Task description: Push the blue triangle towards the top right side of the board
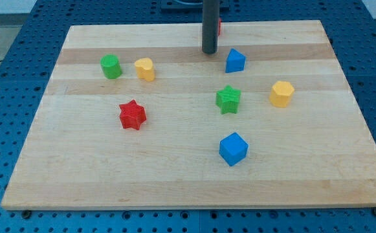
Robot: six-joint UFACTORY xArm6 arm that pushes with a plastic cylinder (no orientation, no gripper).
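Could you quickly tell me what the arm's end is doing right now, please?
My tip: a bare rod holding nothing, just left of the blue triangle.

The worktop [175, 175] was pale wood in lengthwise bands. On it sat a blue triangle [235, 61], blue cube [233, 149], green star [228, 99], green cylinder [110, 66], red star [132, 114] and two yellow blocks [145, 68] [281, 93]. The rod was dark grey.
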